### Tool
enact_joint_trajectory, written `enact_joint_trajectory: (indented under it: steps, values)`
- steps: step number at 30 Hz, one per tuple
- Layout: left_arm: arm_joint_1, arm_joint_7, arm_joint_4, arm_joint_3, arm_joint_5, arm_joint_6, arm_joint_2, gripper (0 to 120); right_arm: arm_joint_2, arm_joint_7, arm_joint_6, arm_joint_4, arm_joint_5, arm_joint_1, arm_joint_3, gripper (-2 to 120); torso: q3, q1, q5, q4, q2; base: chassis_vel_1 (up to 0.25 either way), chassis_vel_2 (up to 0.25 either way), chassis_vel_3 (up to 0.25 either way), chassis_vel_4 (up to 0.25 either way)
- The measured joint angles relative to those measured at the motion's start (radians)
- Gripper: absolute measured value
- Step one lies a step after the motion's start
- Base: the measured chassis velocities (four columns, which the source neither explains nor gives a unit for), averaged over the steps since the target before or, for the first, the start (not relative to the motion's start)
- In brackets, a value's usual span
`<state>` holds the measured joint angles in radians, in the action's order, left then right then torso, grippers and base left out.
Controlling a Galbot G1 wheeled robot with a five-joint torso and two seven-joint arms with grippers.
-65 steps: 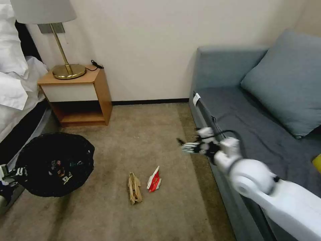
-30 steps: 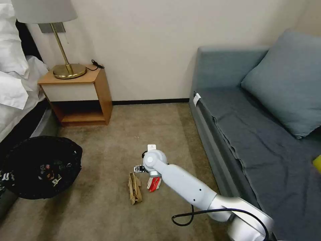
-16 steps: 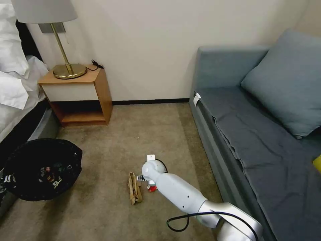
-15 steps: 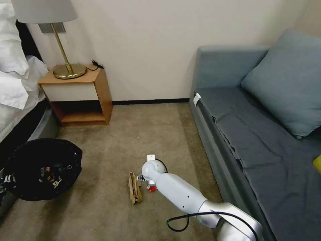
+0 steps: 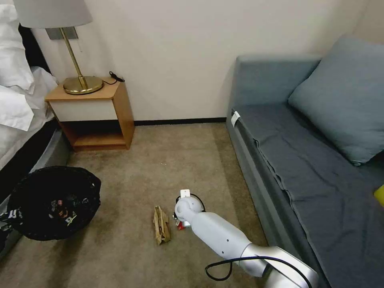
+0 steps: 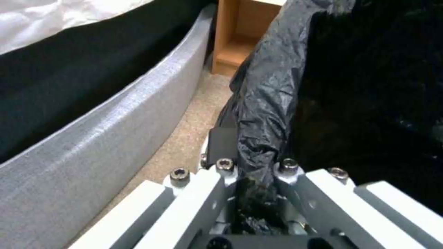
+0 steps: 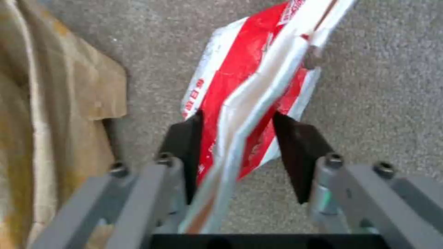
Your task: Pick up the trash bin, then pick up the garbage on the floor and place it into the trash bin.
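Right arm lowered onto the red-and-white packet

Against the view a moment before, my right gripper (image 7: 240, 152) had dropped from beside the sofa (image 5: 288, 160) to the carpet, its fingers (image 7: 187, 152) apart and straddling the red-and-white packet (image 7: 249, 103), not yet closed. The brown paper (image 5: 161, 225) lay just beside the packet. My left gripper (image 6: 254, 180) was clamped on the trash bin (image 5: 54, 202), well apart from the packet. I judged the grasp imminent.

Trash bin (image 5: 54, 202) – crinkled black liner. Packet (image 7: 251, 90) – red and white, red print. Paper (image 5: 161, 225) – brown. Carpet (image 5: 180, 152) beige. Sofa (image 5: 320, 160) grey-blue.
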<state>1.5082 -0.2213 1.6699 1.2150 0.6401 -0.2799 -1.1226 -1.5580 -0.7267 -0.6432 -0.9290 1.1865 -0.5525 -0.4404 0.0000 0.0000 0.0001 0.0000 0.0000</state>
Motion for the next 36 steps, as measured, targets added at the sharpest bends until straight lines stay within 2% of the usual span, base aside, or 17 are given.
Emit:
enact_joint_trajectory:
  steps: [3,4,8,11,18,21,23,25,26,29,35,36]
  values:
    - [0.007,0.000,0.006,0.005,0.002,0.000,0.000,1,0.005,0.014,0.008,0.004,-0.023,-0.003,-0.003,25,0.000,0.000,0.0000,0.0000,0.000,0.000,0.000,0.000,0.000]
    - [0.007,0.000,0.006,0.005,0.002,0.000,0.000,1,0.005,0.014,0.008,0.004,-0.023,-0.003,-0.003,25,0.000,0.000,0.0000,0.0000,0.000,0.000,0.000,0.000,0.000]
    - [0.011,0.000,0.015,0.005,0.003,-0.001,-0.002,1,0.019,0.032,0.027,0.005,-0.052,-0.007,-0.003,7,0.000,0.000,0.0000,0.0001,0.000,0.000,0.000,0.000,0.000]
    - [0.013,0.000,0.019,0.005,0.003,-0.002,-0.004,1,0.033,0.047,0.051,-0.007,-0.062,-0.011,-0.001,1,0.000,0.000,0.0001,0.0000,0.000,0.000,0.000,0.000,0.000]
    - [0.018,0.002,0.028,0.003,0.003,-0.005,-0.012,1,0.097,0.098,0.160,-0.100,-0.141,-0.016,0.035,0,0.000,0.000,-0.0001,0.0000,0.000,0.000,0.000,0.000,0.000]
    - [0.020,0.002,0.034,0.003,0.003,-0.006,-0.014,1,0.161,0.131,0.228,-0.264,-0.155,-0.009,0.052,0,0.000,0.000,0.0000,-0.0001,0.000,0.000,0.000,0.000,0.000]
    - [0.020,0.002,0.035,0.003,0.003,-0.006,-0.014,1,0.178,0.152,0.248,-0.314,-0.158,-0.004,0.056,0,0.000,0.000,-0.0001,-0.0001,0.000,0.000,0.000,0.000,0.000]
    - [0.021,0.002,0.039,0.003,0.000,-0.006,-0.015,1,0.231,0.231,0.337,-0.471,-0.177,0.016,0.055,0,0.000,0.000,0.0000,-0.0001,0.000,0.000,0.000,0.000,0.000]
    - [0.021,0.002,0.039,0.003,0.000,-0.006,-0.015,1,0.231,0.231,0.337,-0.471,-0.177,0.016,0.055,0,0.000,0.000,0.0000,-0.0001,0.000,0.000,0.000,0.000,0.000]
    - [0.023,0.003,0.046,-0.003,-0.008,-0.007,-0.021,1,0.265,0.299,0.444,-0.619,-0.202,0.055,0.026,0,0.000,0.000,0.0000,-0.0001,0.000,0.000,0.000,0.000,0.000]
    - [0.022,0.008,0.058,-0.014,-0.017,-0.013,-0.030,1,0.268,0.399,0.539,-0.736,-0.254,0.109,-0.043,0,0.000,0.000,-0.0001,0.0001,0.000,0.000,0.000,0.000,0.000]
    - [0.022,0.009,0.064,-0.017,-0.020,-0.015,-0.033,1,0.265,0.441,0.565,-0.760,-0.284,0.137,-0.080,0,0.000,0.000,-0.0001,0.0001,0.000,0.000,0.000,0.000,0.000]
